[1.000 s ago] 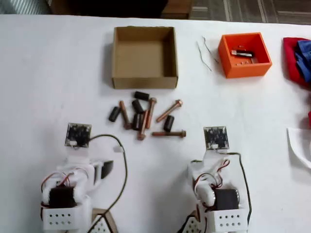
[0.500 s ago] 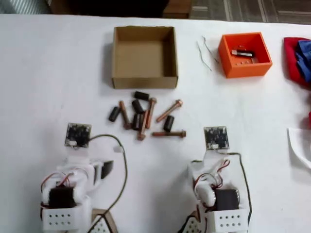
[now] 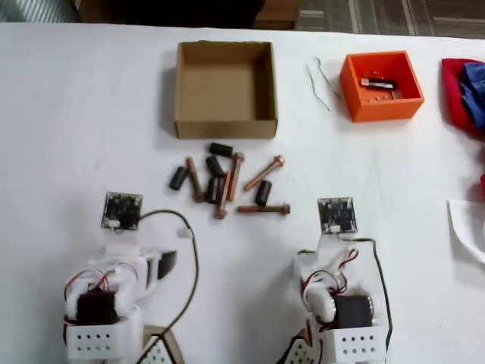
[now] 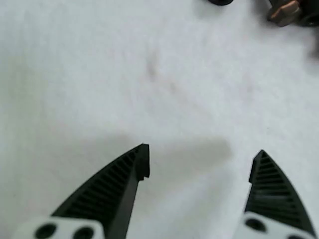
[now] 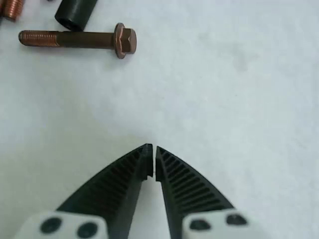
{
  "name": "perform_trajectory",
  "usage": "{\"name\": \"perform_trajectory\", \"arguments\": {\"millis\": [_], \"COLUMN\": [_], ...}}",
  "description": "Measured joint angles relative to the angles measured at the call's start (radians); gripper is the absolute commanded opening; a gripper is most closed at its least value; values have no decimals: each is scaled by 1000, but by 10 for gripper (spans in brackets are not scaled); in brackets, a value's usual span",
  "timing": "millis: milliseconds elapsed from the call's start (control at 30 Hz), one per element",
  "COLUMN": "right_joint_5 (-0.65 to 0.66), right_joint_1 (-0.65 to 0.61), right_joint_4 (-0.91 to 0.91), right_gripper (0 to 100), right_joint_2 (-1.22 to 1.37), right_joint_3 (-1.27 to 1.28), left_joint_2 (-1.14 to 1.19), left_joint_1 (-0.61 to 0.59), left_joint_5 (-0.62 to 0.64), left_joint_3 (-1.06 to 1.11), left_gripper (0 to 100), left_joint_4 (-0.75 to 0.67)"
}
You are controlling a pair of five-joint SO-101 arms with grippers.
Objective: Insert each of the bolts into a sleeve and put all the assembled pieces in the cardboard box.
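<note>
Several copper bolts (image 3: 264, 173) and black sleeves (image 3: 179, 178) lie loose in a cluster on the white table, just in front of the empty cardboard box (image 3: 225, 89). My left arm (image 3: 114, 288) rests near the table's front edge, left of the cluster. Its gripper (image 4: 202, 162) is open over bare table, with a bolt head (image 4: 284, 12) and a sleeve end (image 4: 219, 1) farther off. My right arm (image 3: 333, 296) sits at the front right. Its gripper (image 5: 153, 157) is shut on nothing, a short way from a lying bolt (image 5: 75, 39) and a sleeve (image 5: 75, 14).
An orange bin (image 3: 381, 85) holding small parts stands right of the box, with thin wires (image 3: 322, 80) between them. Red and blue cloth (image 3: 464, 91) and a white sheet (image 3: 466, 227) lie at the right edge. A black cable (image 3: 193, 265) loops by the left arm.
</note>
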Motion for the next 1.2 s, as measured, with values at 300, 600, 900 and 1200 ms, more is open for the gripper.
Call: {"name": "perform_trajectory", "arguments": {"millis": [300, 600, 900, 1200], "right_joint_5": [32, 356, 344, 356], "right_joint_1": [0, 57, -8, -89], "right_joint_4": [-127, -249, -155, -186], "right_gripper": [21, 53, 149, 144], "right_joint_2": [0, 0, 0, 288], "right_joint_3": [0, 0, -157, -414], "left_joint_2": [0, 0, 0, 0], "left_joint_1": [0, 0, 0, 0], "left_joint_5": [0, 0, 0, 0], "left_joint_3": [0, 0, 0, 0], "left_gripper": [336, 336, 336, 336], "left_joint_4": [0, 0, 0, 0]}}
